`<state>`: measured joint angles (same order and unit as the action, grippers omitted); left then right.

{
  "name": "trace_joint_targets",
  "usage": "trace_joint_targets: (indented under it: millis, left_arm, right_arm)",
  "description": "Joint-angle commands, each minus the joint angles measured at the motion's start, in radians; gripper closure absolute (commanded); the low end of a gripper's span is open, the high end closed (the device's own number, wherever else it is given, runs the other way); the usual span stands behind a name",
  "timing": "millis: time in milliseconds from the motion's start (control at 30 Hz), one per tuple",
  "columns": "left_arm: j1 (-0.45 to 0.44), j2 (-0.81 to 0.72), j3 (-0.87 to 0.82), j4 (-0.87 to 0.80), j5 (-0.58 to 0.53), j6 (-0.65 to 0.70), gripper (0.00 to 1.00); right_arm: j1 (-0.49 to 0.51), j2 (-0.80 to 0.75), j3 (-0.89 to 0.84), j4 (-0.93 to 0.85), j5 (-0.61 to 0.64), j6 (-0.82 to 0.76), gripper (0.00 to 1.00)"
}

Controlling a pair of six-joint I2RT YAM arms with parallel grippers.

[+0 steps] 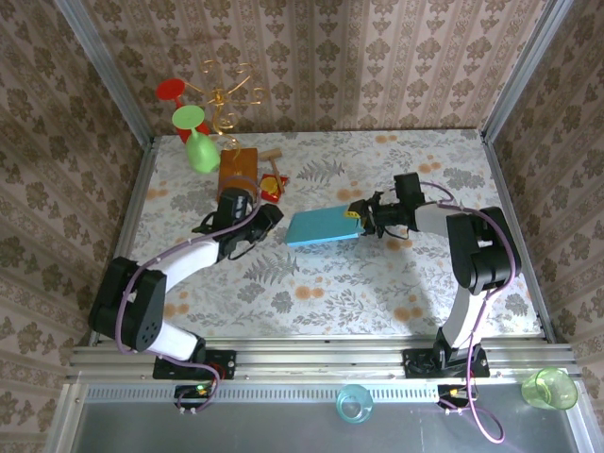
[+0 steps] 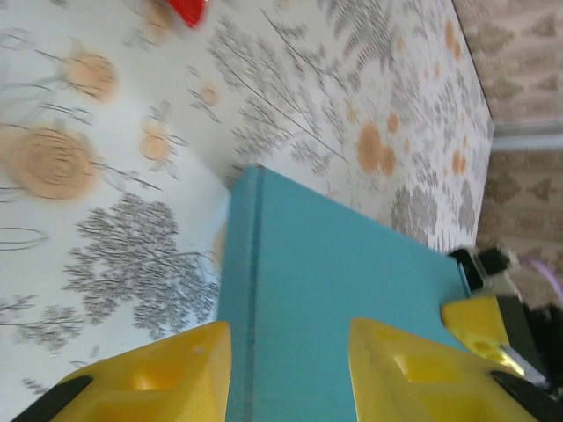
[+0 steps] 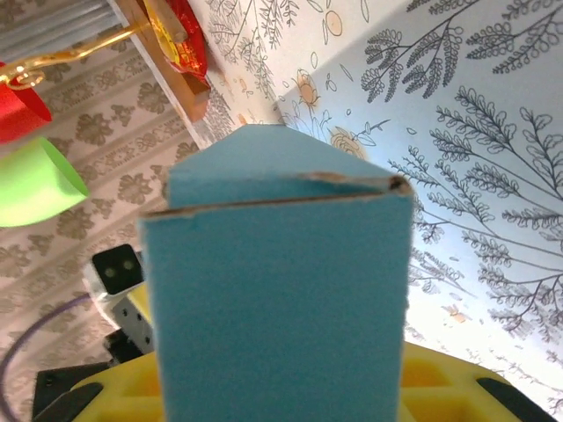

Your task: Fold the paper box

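The paper box (image 1: 324, 227) is a light-blue closed flat carton lying slantwise mid-table. My right gripper (image 1: 362, 219) is at its right end, shut on it. In the right wrist view the box (image 3: 277, 290) stands between the yellow fingers (image 3: 457, 387), and its far flap seam shows a thin gap. My left gripper (image 1: 271, 217) sits just off the box's left end. In the left wrist view it (image 2: 288, 338) is open, its yellow fingers (image 2: 176, 369) spread, with the blue box (image 2: 334, 272) seen through the gap between them.
An orange-brown wooden board (image 1: 238, 170) and a red wrapper (image 1: 274, 186) lie behind the left gripper. A gold stand (image 1: 224, 94) holds a red cup (image 1: 172, 90) and a green cup (image 1: 200, 151). A teal cup (image 1: 354, 403) and a green cup (image 1: 550, 388) sit by the front rail.
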<state>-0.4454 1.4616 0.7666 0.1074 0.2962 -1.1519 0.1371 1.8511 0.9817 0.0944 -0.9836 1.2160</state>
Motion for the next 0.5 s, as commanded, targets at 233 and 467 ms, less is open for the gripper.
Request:
trace_joint_targets:
  millis: [233, 467]
  left_arm:
    - [0.023, 0.049, 0.072, -0.265, 0.078, -0.438, 0.51]
    - [0.003, 0.069, 0.013, -0.084, 0.104, -0.779, 0.44]
  right_arm:
    - [-0.029, -0.012, 0.119, -0.295, -0.161, 0.125, 0.69]
    - [-0.034, 0.028, 0.146, -0.348, -0.189, 0.129, 0.69]
